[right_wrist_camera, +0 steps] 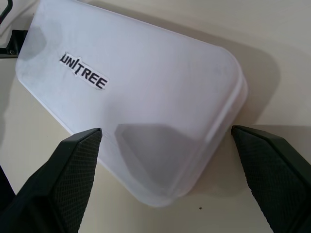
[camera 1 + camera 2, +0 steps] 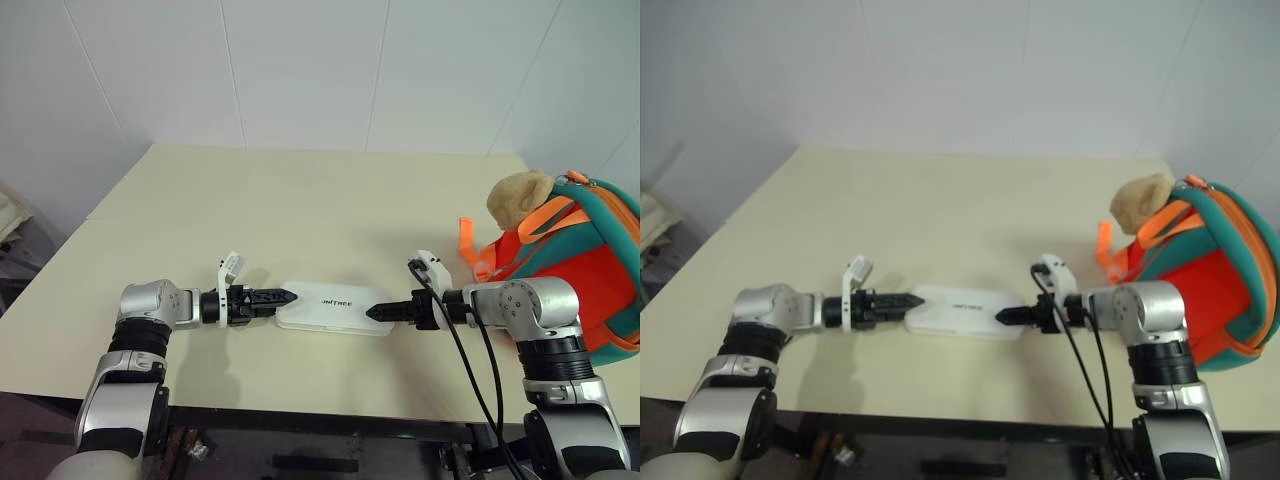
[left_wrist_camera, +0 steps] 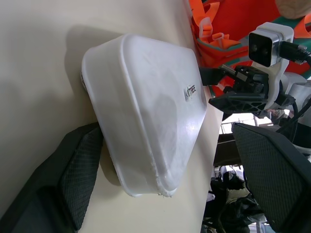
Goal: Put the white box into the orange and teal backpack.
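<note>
Cream table (image 2: 300, 200): white box (image 2: 335, 307), backpack (image 2: 585, 270) beside.

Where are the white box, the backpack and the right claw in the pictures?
white box (image 2: 335, 306): left eye view, middle of its top, by the lettering.
orange and teal backpack (image 2: 590, 275): left eye view, its orange front panel.
right claw (image 2: 383, 312): left eye view, between its fingertips at the box's end.
</note>
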Tool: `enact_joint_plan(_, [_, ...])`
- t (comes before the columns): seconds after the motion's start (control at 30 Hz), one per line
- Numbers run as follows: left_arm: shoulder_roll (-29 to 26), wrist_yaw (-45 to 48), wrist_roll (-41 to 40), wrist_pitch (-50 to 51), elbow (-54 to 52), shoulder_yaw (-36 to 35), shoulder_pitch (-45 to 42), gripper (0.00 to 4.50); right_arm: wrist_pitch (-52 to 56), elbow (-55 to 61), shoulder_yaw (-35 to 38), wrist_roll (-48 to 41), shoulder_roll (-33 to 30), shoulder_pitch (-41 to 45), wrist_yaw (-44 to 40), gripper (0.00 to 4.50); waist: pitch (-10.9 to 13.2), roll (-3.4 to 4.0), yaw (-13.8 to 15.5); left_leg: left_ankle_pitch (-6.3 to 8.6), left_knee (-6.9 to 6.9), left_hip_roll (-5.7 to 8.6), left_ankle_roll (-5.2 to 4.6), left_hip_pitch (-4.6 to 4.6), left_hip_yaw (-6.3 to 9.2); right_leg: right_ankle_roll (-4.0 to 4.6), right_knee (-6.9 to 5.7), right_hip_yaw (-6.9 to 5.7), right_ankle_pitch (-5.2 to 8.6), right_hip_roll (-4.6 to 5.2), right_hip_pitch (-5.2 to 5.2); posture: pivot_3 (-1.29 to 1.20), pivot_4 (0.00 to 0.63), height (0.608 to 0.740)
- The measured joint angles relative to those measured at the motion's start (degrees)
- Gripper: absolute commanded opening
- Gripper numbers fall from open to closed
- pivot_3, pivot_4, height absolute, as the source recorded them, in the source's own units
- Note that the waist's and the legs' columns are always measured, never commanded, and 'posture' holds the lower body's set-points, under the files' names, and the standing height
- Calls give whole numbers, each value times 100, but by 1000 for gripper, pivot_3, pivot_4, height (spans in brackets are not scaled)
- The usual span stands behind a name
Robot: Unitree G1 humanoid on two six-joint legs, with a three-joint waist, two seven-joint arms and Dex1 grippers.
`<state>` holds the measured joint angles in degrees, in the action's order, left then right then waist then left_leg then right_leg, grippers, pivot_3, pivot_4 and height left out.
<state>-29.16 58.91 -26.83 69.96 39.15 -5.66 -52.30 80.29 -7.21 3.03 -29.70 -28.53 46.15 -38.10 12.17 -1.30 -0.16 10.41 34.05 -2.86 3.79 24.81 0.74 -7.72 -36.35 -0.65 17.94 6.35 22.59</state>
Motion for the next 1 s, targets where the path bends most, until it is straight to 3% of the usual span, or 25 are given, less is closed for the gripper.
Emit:
enact_joint_plan(0.87, [392, -87, -90, -59, 229, -290, -39, 4474, -42, 111, -90, -3, 490, 44, 187, 4500, 0, 0, -10, -3, 0, 0, 0, -9, 0, 1, -13, 4, 0, -1, -2, 0, 150, 740])
enact_joint_plan(1.0, [352, 84, -144, 106, 227, -273, -27, 3540, -114, 142, -160, -3, 496, 47, 186, 4500, 0, -1, -12, -3, -4, 0, 0, -5, 0, 1, -10, 4, 0, -2, 3, 0, 150, 740])
